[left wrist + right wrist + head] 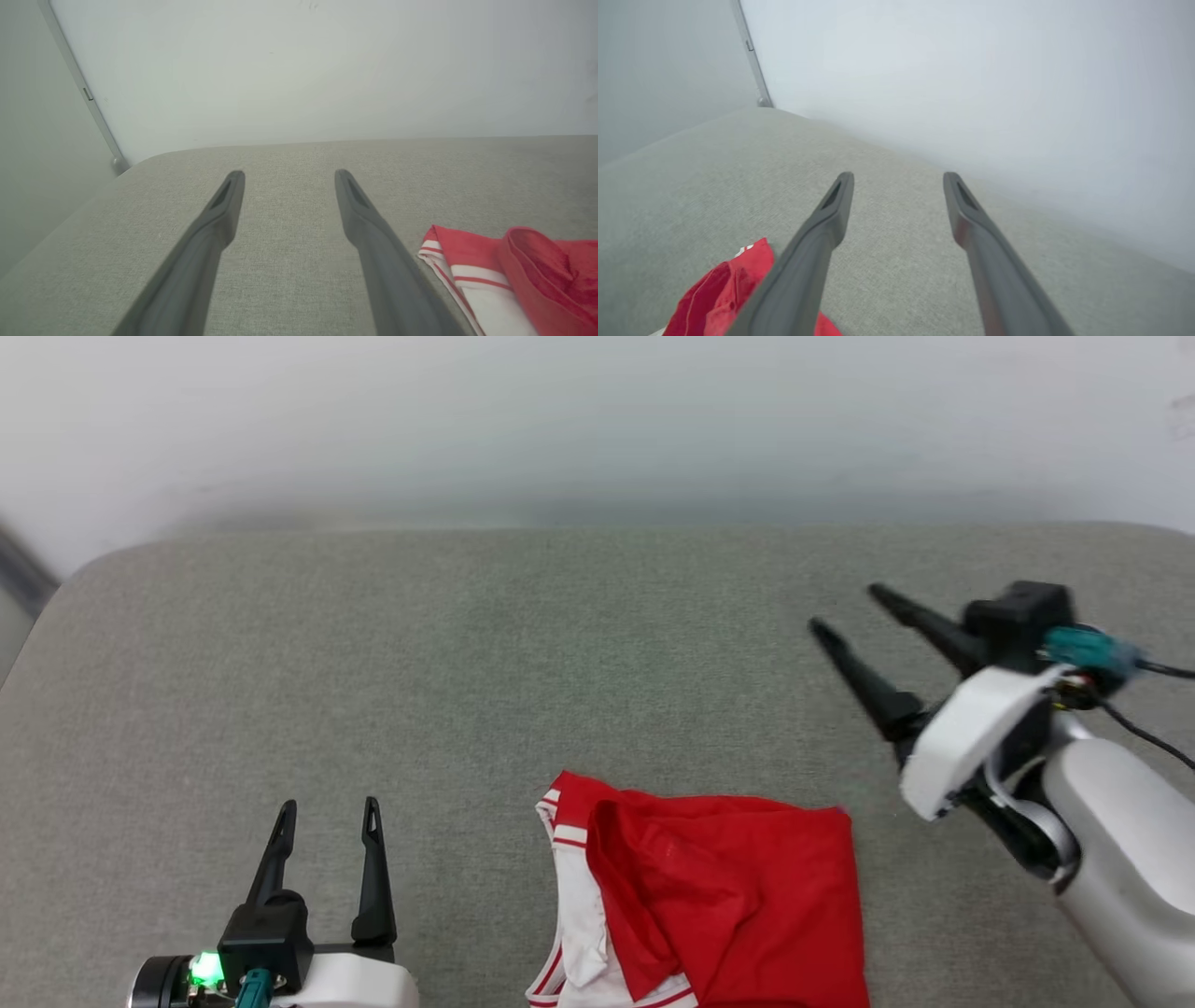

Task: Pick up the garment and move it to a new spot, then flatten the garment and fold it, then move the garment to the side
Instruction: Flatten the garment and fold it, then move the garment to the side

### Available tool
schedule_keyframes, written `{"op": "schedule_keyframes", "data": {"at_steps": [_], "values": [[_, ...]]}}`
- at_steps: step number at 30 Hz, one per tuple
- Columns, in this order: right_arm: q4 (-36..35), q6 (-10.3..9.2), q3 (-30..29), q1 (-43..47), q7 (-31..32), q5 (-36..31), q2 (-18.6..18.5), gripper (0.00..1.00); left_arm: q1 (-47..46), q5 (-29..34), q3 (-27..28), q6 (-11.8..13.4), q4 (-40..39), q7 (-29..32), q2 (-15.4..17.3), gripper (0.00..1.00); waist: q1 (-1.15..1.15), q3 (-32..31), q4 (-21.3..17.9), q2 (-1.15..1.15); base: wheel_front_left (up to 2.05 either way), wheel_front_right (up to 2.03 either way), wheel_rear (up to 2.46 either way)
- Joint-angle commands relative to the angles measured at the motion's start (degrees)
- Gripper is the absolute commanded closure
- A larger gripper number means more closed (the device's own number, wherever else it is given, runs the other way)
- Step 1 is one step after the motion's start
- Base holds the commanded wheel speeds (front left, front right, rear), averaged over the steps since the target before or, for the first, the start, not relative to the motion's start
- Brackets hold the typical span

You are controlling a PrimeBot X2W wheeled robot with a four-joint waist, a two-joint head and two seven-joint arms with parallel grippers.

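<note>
Head view: the garment lies folded at bottom centre on the grey cushion, its long axis running to the bottom edge. The left gripper, lower left, and the right gripper, upper right, are both spread wide and empty. The right arm appears nearer.

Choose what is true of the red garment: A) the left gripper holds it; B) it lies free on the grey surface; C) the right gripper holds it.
B: the garment lies on the grey surface, with left gripper and right gripper apart from it, jaws open.
</note>
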Motion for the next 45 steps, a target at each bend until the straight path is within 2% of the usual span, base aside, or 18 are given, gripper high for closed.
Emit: {"op": "schedule_keyframes", "data": {"at_steps": [1, 6, 13, 20, 26, 32, 37, 41, 45], "values": [[0.6, -0.02, -4.1, 3.2, -3.3, -2.9, 0.7, 0.00, 0.9, 0.4, 0.1, 0.0, -0.2, -0.1, 0.0, 0.00, 0.00, -1.2, -1.2, 0.00, 0.00, 0.00, 0.00], [-0.7, -0.03, -16.8, 11.3, -11.0, -12.1, 3.6, 0.00, 2.0, 0.4, 0.3, -0.1, -0.4, -0.1, -0.1, 0.00, 0.00, -2.7, -2.3, 0.00, 0.00, 0.00, 0.00], [-7.1, -0.02, -30.8, 24.2, -14.4, -20.7, 10.6, 0.00, 3.2, 0.3, 0.6, -0.3, -0.7, -0.1, -0.1, 0.00, 0.00, -3.8, -3.1, 0.00, 0.00, 0.00, 0.00], [-13.0, -0.02, -37.5, 34.9, -14.7, -24.5, 17.5, 0.00, 3.8, 0.1, 0.8, -0.9, -1.0, -0.1, -0.2, 0.00, 0.00, -4.2, -3.2, 0.00, 0.00, 0.00, 0.00], [-15.3, -0.02, -39.1, 40.0, -14.8, -26.4, 20.3, 0.00, 4.1, 0.2, 1.0, -1.1, -1.1, -0.1, -0.2, 0.00, 0.00, -4.3, -2.9, 0.00, 0.00, 0.00, 0.00], [-16.2, -0.02, -39.8, 42.2, -14.8, -27.2, 21.4, 0.00, 4.1, 0.2, 1.0, -1.3, -0.9, -0.1, -0.3, 0.00, 0.00, -4.3, -2.5, 0.00, 0.00, 0.00, 0.00], [-16.5, -0.02, -40.8, 40.4, -14.8, -26.1, 21.8, 0.00, 4.2, 0.0, 1.1, -1.2, -0.9, -0.1, -0.4, 0.00, 0.00, -4.3, -2.4, 0.00, 0.00, 0.00, 0.00], [-18.2, -0.02, -41.6, 35.4, -13.8, -25.6, 19.2, 0.00, 4.1, -0.2, 1.2, -1.2, -0.8, -0.1, -0.4, 0.00, 0.00, -4.2, -2.4, 0.00, 0.00, 0.00, 0.00], [-20.3, -0.02, -39.8, 28.7, -8.2, -24.3, 14.1, 0.00, 3.6, -0.2, 1.1, -1.5, -0.7, -0.1, -0.5, 0.00, 0.00, -3.9, -2.0, 0.00, 0.00, 0.00, 0.00]]}}
